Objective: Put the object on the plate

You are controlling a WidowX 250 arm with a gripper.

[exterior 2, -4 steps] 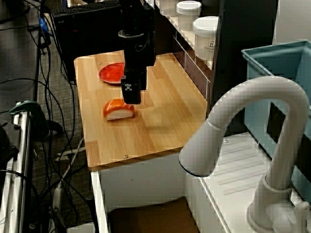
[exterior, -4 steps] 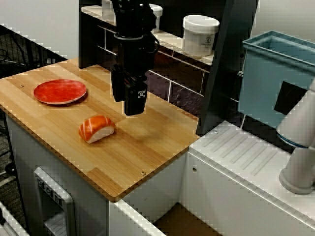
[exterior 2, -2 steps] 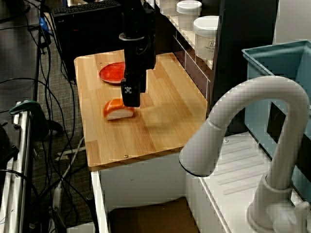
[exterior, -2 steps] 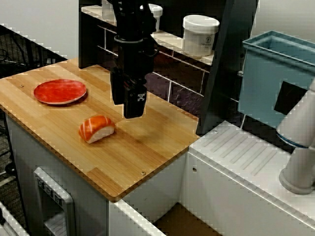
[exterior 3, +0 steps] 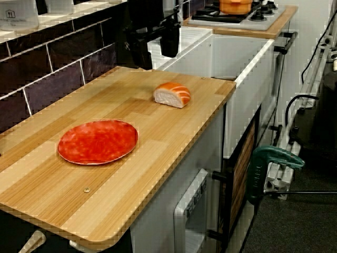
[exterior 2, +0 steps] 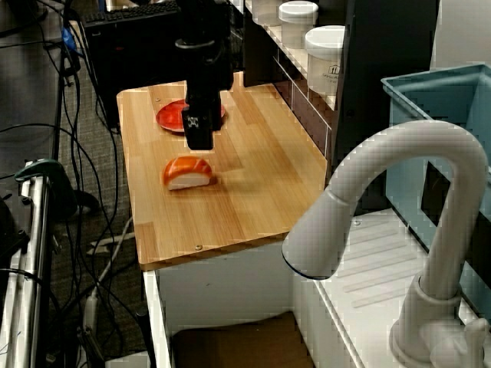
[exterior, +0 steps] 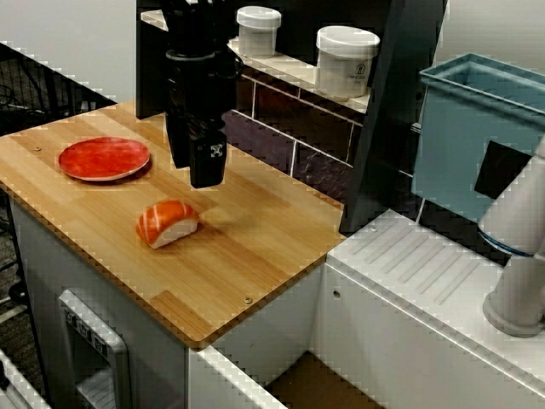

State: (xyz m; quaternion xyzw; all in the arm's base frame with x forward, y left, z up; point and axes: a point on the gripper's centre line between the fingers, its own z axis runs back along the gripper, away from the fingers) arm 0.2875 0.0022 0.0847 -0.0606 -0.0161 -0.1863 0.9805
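Toy salmon nigiri (exterior: 167, 223) lies mid-bench (exterior: 255, 256), toward the front edge, apart from the red plate (exterior: 104, 158). The claw (exterior 3: 156, 48) hovers open, empty. Likely light, rigid, slippery; pinch its long sides.

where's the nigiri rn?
The nigiri lies on the wooden counter, right of the red plate, below the raised gripper.

You are looking at a mock kitchen set up in a lab: a wooden countertop (exterior: 247, 247) is sitting against dark tiled backsplash (exterior 3: 63, 58), a white faucet (exterior 2: 399, 192) is arching over a sink, a stovetop (exterior 3: 237, 13) is standing beyond, and loose cables (exterior 2: 77, 153) are trailing across the floor.
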